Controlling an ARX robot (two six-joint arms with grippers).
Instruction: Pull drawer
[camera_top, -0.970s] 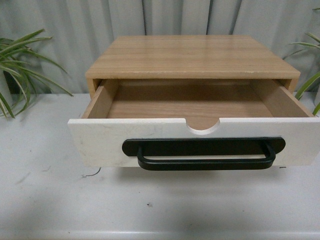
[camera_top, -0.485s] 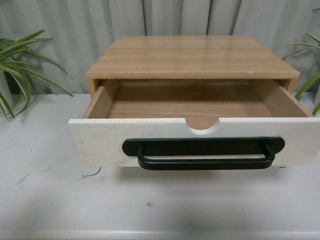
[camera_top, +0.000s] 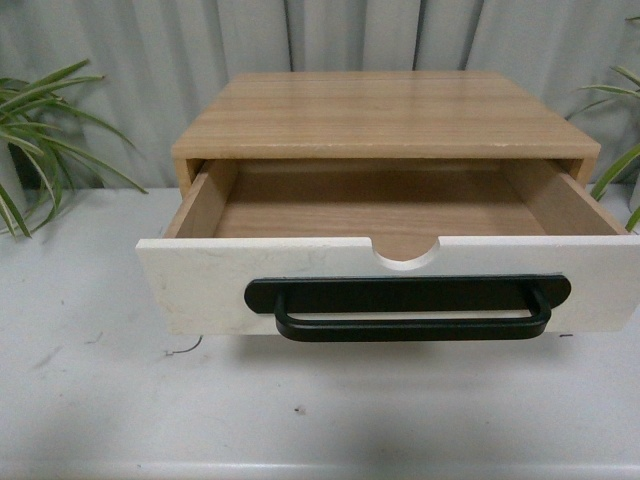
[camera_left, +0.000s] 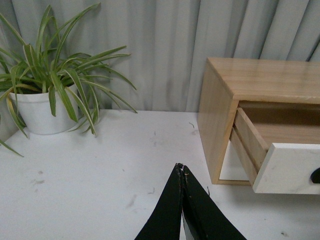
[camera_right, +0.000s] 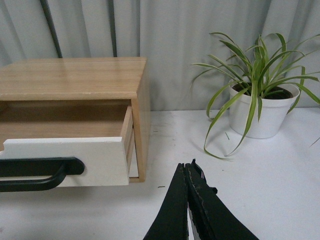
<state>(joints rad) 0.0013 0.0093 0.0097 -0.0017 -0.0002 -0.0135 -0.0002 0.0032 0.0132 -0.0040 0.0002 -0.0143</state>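
The drawer (camera_top: 200, 285) stands pulled well out of its wooden cabinet (camera_top: 385, 112), its white front toward me with a long black bar handle (camera_top: 410, 308) and a half-round notch in the top edge. Its wooden inside is bare. Neither arm shows in the front view. In the left wrist view my left gripper (camera_left: 181, 169) is shut on nothing, over the table left of the drawer (camera_left: 290, 167). In the right wrist view my right gripper (camera_right: 188, 167) is shut and empty, off to the right of the drawer (camera_right: 95, 160) and its handle (camera_right: 35, 172).
A potted spider plant (camera_left: 45, 95) stands left of the cabinet, and another potted plant (camera_right: 260, 107) stands to its right. Grey curtains (camera_top: 330, 35) hang behind. The cabinet rests on a white table (camera_top: 100, 400) with small scuffs.
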